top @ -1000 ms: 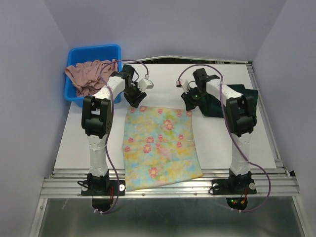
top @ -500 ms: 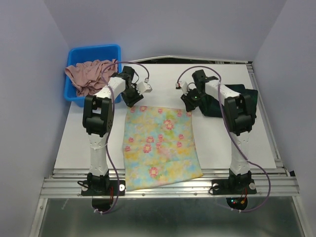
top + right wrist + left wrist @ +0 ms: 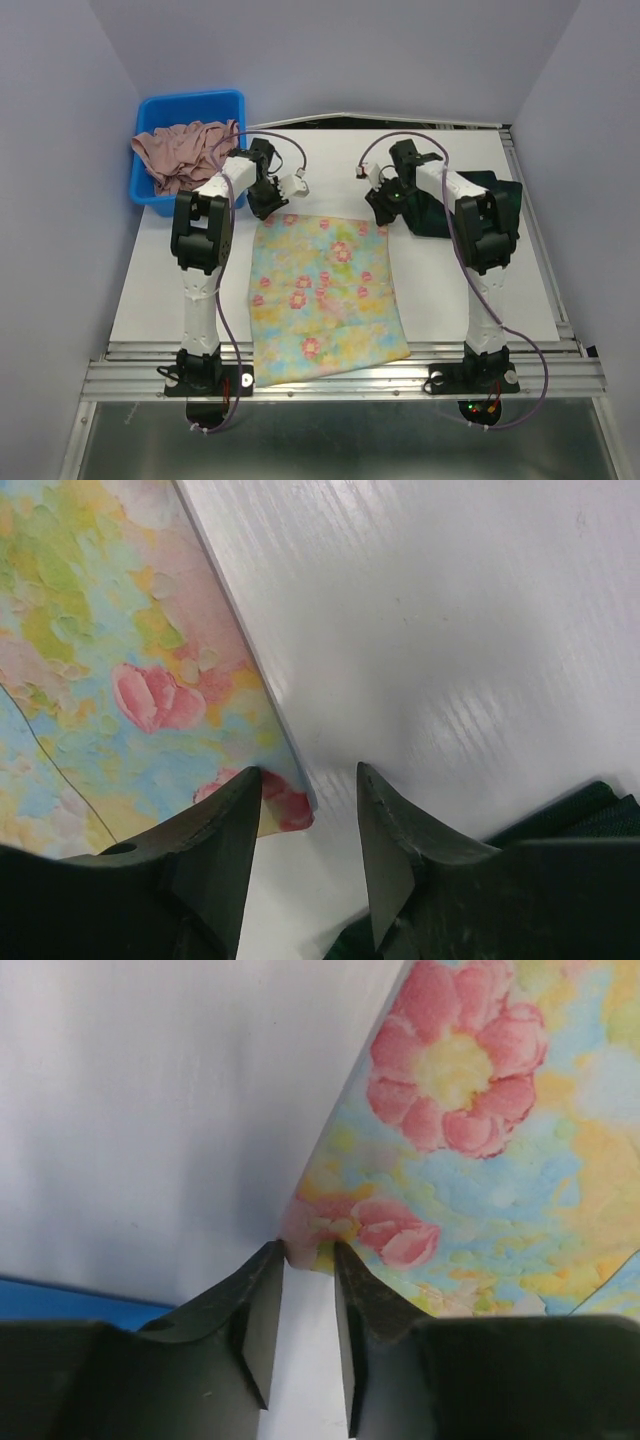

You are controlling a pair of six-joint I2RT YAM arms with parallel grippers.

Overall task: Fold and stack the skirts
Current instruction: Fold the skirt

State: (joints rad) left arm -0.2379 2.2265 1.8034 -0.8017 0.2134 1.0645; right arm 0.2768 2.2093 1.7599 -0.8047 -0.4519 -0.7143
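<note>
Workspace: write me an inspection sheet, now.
Surface: white table, no stains seen.
Job's things: floral skirt flat in the middle, unfolded; dark skirt at far right, partly hidden.
Clutter: blue bin at far left, pink cloth inside.
Grippers: left gripper narrow at the floral skirt's far-left corner, grip unclear; right gripper open astride its far-right corner.
Cables: purple cables hang in loose loops.
Surroundings: pale walls on three sides; metal rails at the near edge.

Floral skirt (image 3: 325,295) flat mid-table; dark skirt (image 3: 505,186) far-right.
</note>
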